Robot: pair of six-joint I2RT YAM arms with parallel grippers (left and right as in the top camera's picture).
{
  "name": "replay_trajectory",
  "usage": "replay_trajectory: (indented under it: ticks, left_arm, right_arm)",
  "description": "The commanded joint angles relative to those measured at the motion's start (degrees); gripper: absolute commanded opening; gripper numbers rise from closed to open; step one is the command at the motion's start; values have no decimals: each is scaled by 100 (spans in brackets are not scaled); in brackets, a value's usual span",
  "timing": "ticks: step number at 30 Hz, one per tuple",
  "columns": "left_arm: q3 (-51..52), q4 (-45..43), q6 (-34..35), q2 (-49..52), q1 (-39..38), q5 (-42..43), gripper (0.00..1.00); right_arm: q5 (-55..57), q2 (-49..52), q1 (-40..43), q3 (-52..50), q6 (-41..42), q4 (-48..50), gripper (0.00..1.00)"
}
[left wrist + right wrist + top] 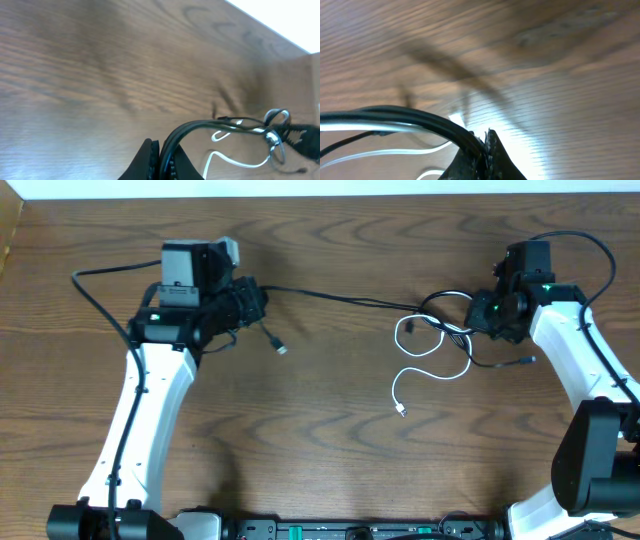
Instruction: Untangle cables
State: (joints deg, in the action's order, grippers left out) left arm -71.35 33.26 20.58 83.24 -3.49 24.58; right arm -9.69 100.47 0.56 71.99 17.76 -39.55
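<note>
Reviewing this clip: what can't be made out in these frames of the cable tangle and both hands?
1. Overhead: crossings of the white cable and black cable beside the right hand are too small to order.
2. Overhead: fingertips of the left hand are hidden under its own housing.
3. Right wrist: blurred, hand cut off by the bottom edge; unclear whether the white cable is pinched too.
4. Overhead: plug types too small.

overhead: far, straight down on table [320, 455] | 2 wrist views: close, raised above wood | all 3 share the cables [440, 330]
</note>
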Motion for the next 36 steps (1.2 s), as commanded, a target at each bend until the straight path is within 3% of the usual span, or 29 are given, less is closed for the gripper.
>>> replay_trajectory:
  ticks: [1, 4, 7, 11, 13, 16, 22, 25, 29, 32, 36]
  left_arm:
    - [-90, 186, -411, -138, 527, -1003, 7]
    - [-90, 367, -474, -138, 675, -1193, 7]
    - [-90, 514, -807, -138, 643, -859, 8]
    - [-90, 522, -1375, -138, 337, 282, 49]
    - [-90, 439, -1375, -138, 192, 544, 59]
    - [-90, 140, -1373, -138, -26, 1154, 64]
    - [-90, -498, -1231, -127, -553, 1683, 64]
    - [-90, -780, -1226, -76, -1025, 1672, 64]
    - [-90, -1102, -103, 109, -1447, 903, 64]
    - [-90, -1373, 339, 278, -1655, 881, 64]
    - [-90, -1432, 365, 369, -1781, 608, 64]
  right_arm:
    - [17, 28, 356, 22, -476, -11, 1]
    - [-859, 28, 474, 22, -986, 68, 1]
    - [-3257, 26, 461, 24, -2203, 140, 1]
    - [-5176, -7, 227, 35, -2647, 188, 1]
    - [-5499, -63, 68, 35, -2651, 282, 1]
    - [-5821, -243, -208, 37, -2623, 507, 1]
    - [-5759, -723, -400, 37, -1561, 1167, 1]
    - [-4863, -953, -400, 37, -175, 1449, 1]
    - [-3206, -1137, -437, 37, 1307, 1252, 1]
    - [-2699, -1145, -643, 37, 1453, 1134, 1]
    - [-946, -1139, -1174, 37, 1460, 455, 1]
